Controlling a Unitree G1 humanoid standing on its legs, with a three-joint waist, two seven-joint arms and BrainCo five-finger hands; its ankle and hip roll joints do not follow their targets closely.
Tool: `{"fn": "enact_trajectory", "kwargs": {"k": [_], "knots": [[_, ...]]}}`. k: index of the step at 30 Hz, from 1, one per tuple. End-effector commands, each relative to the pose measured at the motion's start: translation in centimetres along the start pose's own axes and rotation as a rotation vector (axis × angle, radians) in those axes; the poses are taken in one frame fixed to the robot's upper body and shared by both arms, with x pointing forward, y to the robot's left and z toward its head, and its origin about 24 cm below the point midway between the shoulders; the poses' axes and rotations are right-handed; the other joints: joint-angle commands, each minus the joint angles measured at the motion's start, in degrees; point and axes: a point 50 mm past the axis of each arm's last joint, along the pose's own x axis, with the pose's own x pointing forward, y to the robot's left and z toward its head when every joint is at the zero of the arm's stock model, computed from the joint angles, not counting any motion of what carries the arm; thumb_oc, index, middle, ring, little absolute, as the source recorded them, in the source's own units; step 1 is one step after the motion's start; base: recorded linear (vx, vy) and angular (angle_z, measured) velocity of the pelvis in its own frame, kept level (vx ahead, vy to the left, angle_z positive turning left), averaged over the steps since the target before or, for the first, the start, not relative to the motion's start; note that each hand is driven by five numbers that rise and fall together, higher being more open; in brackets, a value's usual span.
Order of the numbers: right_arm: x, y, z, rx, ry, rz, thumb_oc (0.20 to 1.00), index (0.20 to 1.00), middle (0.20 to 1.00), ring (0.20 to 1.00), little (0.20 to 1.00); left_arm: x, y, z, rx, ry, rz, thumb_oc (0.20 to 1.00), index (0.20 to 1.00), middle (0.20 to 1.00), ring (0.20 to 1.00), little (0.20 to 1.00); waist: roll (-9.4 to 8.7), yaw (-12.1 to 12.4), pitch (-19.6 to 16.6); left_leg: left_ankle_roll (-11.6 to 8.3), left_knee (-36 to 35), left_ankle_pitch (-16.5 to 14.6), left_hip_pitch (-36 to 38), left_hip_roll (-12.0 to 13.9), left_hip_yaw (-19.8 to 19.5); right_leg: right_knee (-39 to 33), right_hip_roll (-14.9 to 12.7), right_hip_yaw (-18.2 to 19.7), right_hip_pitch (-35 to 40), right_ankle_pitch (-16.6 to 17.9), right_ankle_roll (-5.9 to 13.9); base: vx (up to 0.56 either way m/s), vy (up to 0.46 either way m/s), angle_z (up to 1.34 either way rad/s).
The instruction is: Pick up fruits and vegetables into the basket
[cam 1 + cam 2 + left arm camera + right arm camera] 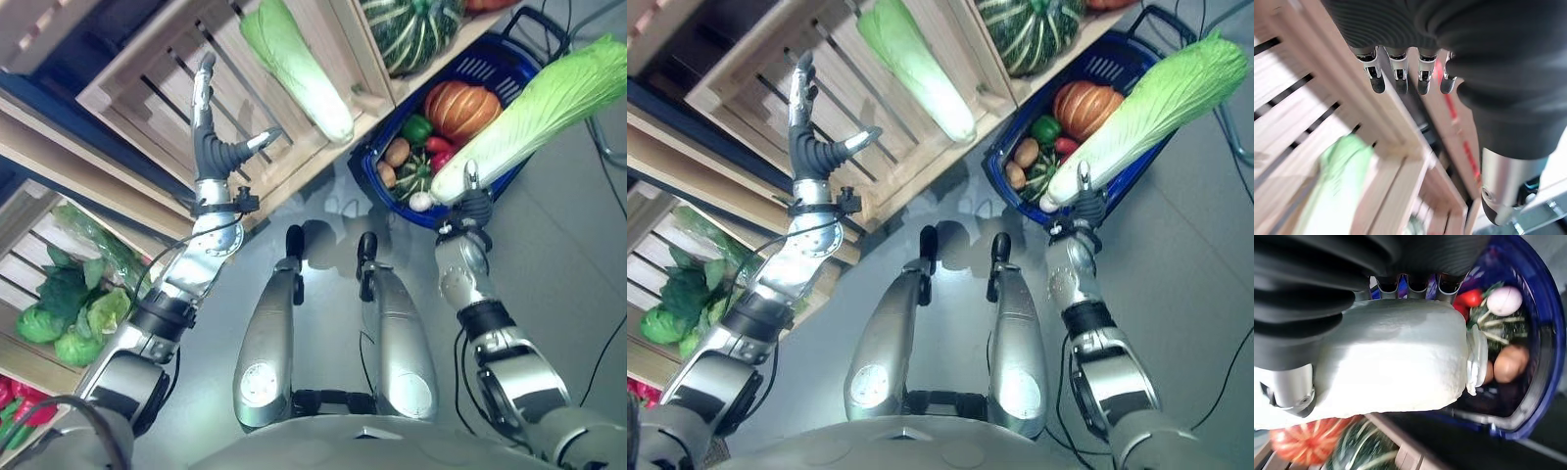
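Observation:
My right hand (476, 209) is shut on the white base of a long napa cabbage (549, 98), whose green leaves point up and to the right. It hangs over the near edge of the blue basket (482, 67). In the right wrist view the fingers (1408, 285) curl round the cabbage's pale stem (1396, 362) just above the basket's rim (1547, 333). The basket holds an orange pumpkin (460, 106), a green pepper (416, 128), a potato (397, 152), a pale onion (1504, 300) and a red pepper (1469, 297). My left hand (208, 147) is raised, open and holding nothing, before a wooden crate (147, 103).
A second napa cabbage (299, 69) lies in the slatted crate beside my left hand. A green striped pumpkin (411, 29) sits in the crate beyond it. Leafy greens (69, 313) fill a lower crate at far left, with red peppers (10, 401) below them.

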Motion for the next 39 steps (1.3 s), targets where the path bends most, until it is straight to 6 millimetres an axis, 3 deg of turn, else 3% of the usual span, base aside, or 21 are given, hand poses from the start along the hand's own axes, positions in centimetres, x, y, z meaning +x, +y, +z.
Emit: {"fn": "enact_trajectory", "kwargs": {"k": [1,6,15,16,17,18,20,25,32,39], "knots": [[1.2,0.4,3.3,0.023,-0.107,0.012,0.200,0.200,0.200,0.200,0.200,0.7,0.1,1.6,0.006,-0.093,0.026,1.000,1.000,1.000,1.000,1.000,-0.43,0.20,-1.79,2.67,8.93,-6.90,-4.97,-3.11,3.73,0.88,0.49,-1.94,0.27,0.54,0.89,-0.04,-0.013,0.03],[3.0,0.9,5.2,-0.034,-0.090,0.009,0.200,0.200,0.200,0.200,0.200,1.5,-0.2,1.1,0.020,-0.076,0.003,1.000,1.000,1.000,1.000,1.000,0.03,1.02,-1.79,2.91,13.98,-8.24,-9.69,-3.75,4.03,5.95,0.22,-2.27,-4.70,0.02,0.82,-0.01,-0.023,0.05],[4.0,1.7,6.0,-0.033,-0.021,0.021,0.200,0.200,0.200,0.200,0.200,1.9,-0.3,0.6,0.053,-0.075,-0.026,1.000,1.000,1.000,1.000,1.000,0.46,1.68,-1.79,3.31,15.54,-8.19,-13.20,-4.19,4.15,8.04,1.12,-1.73,-8.69,0.42,1.04,0.01,-0.034,0.06],[4.1,1.9,5.9,-0.048,-0.002,0.039,0.489,0.489,0.489,0.489,0.489,1.8,-0.3,0.5,0.061,-0.075,-0.028,1.000,1.000,1.000,1.000,1.000,0.48,1.79,-1.79,3.32,15.69,-8.58,-13.01,-4.06,4.30,8.12,1.12,-1.77,-8.46,0.08,1.10,0.02,-0.035,-0.02],[4.2,2.2,6.1,-0.062,0.004,0.055,0.846,0.846,0.846,0.846,0.846,1.9,-0.2,0.5,0.067,-0.084,-0.025,1.000,1.000,1.000,1.000,1.000,0.42,1.83,-1.79,3.36,15.53,-8.13,-13.45,-3.97,4.39,7.90,1.05,-1.84,-8.89,0.50,1.02,0.03,-0.036,-0.03],[4.2,2.4,6.1,-0.090,0.014,0.064,1.000,1.000,1.000,1.000,1.000,1.9,0.0,0.5,0.075,-0.092,-0.025,1.000,1.000,1.000,1.000,1.000,0.45,1.91,-1.79,3.30,15.45,-8.17,-13.48,-3.99,4.46,7.64,1.07,-1.86,-8.89,0.55,1.07,0.00,0.000,0.00],[4.2,2.4,5.9,-0.170,0.028,0.082,1.000,1.000,1.000,1.000,1.000,1.8,0.1,0.4,0.106,-0.106,-0.023,1.000,1.000,1.000,1.000,1.000,0.37,1.96,-1.79,3.20,15.24,-8.41,-12.95,-3.99,4.63,7.08,1.12,-1.87,-8.35,0.58,1.12,0.07,-0.029,0.01],[4.1,2.3,5.4,-0.187,0.053,0.075,1.000,1.000,1.000,1.000,1.000,2.0,0.8,0.2,0.231,-0.153,0.009,1.000,1.000,1.000,1.000,1.000,0.06,1.86,-1.79,3.17,15.49,-9.42,-11.78,-3.94,4.73,6.70,1.24,-1.99,-7.07,0.00,1.14,0.06,-0.011,0.00],[3.8,2.6,4.4,-0.221,0.090,0.090,1.000,1.000,1.000,1.000,1.000,4.3,2.5,1.3,0.521,-0.356,0.066,1.000,1.000,1.000,1.000,1.000,-0.38,0.76,-1.79,3.16,14.88,-9.46,-10.85,-3.33,5.34,6.03,1.62,-1.61,-6.46,0.21,1.05,0.06,0.007,-0.02],[2.1,3.2,2.2,-0.328,0.101,0.168,1.000,1.000,1.000,1.000,1.000,7.6,3.4,2.4,0.897,-0.557,0.084,1.000,1.000,1.000,1.000,1.000,-1.34,-2.35,-1.79,3.17,14.97,-9.39,-10.98,-2.03,6.60,6.35,2.40,-0.33,-7.16,0.57,1.15,0.04,0.041,-0.09]]}}
